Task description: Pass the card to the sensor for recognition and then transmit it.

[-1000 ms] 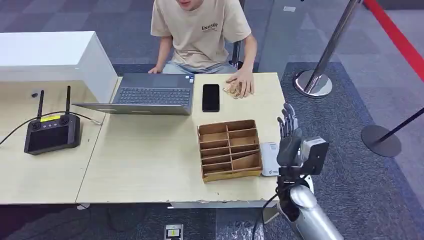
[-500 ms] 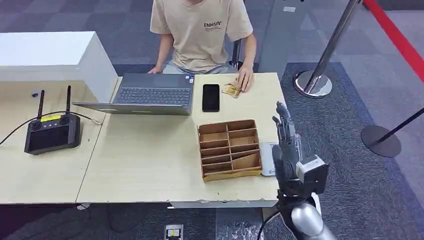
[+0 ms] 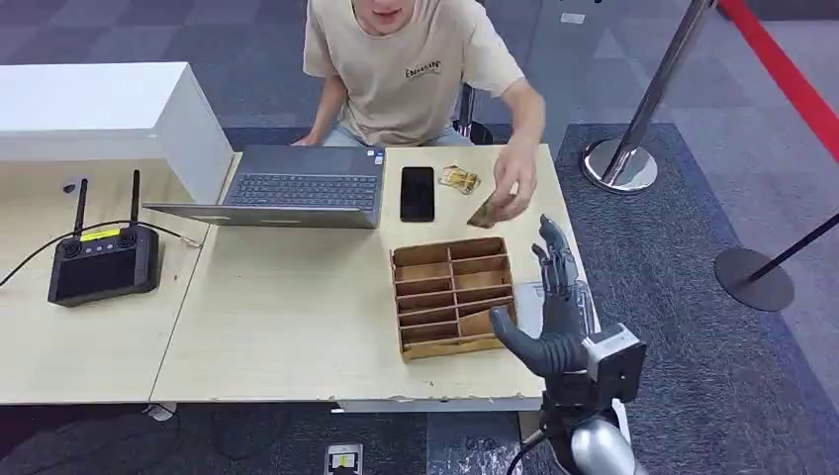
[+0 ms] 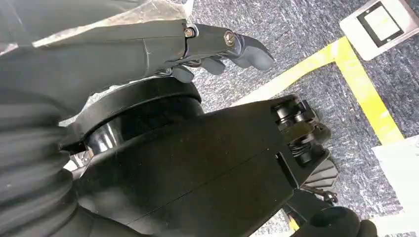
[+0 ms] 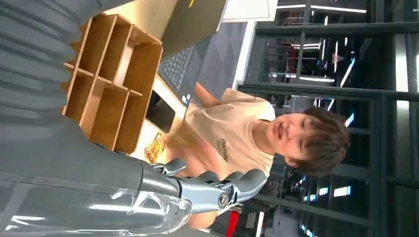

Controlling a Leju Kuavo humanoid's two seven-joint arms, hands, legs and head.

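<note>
Beside the wooden divider tray [image 3: 454, 294], over the white sensor [image 3: 528, 309]: right hand [image 3: 556, 312] raised, fingers spread wide, holding nothing. Card [image 3: 483, 212] pinched in person's hand [image 3: 514, 188] above the table [image 3: 297, 307], near the phone [image 3: 417, 193].

A light wooden table [image 3: 297, 327] stands on grey carpet tiles [image 3: 683, 247], with a white cabinet [image 3: 99, 104] at its far left corner. To the right, chrome barrier posts [image 3: 643, 109] rise from round bases with a red belt strung between them. Yellow tape [image 4: 356, 84] marks the carpet below.
</note>
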